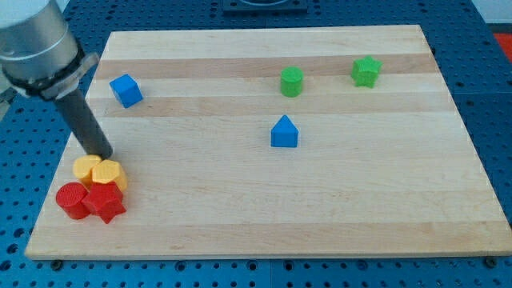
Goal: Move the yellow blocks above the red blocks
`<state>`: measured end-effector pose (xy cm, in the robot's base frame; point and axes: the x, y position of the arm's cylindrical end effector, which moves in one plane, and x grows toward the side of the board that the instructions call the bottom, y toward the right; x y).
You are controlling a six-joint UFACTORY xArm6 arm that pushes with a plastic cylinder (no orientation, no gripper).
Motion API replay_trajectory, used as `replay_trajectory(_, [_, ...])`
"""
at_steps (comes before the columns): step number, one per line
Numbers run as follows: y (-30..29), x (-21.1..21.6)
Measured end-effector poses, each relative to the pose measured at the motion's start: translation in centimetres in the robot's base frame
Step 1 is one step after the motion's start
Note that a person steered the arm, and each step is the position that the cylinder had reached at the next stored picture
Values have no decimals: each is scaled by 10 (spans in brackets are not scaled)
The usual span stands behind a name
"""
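Note:
Two yellow blocks sit side by side at the board's lower left: one (86, 167) on the left and one (108, 173) on the right, touching each other. Just below them lie a red cylinder (71, 200) and a red star-shaped block (106, 202), touching the yellow ones. My tip (105, 155) is at the top edge of the yellow blocks, right against them. The rod rises from there toward the view's top left.
A blue cube (126, 90) lies at the upper left. A blue triangular block (284, 133) is near the middle. A green cylinder (292, 82) and a green star (366, 71) are at the upper right. The wooden board (320, 208) ends close to the red blocks on the left.

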<state>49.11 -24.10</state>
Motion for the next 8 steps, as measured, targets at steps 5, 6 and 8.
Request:
replay_trajectory(5, [38, -24])
replay_trajectory(6, [38, -25])
replay_trajectory(8, [38, -31])
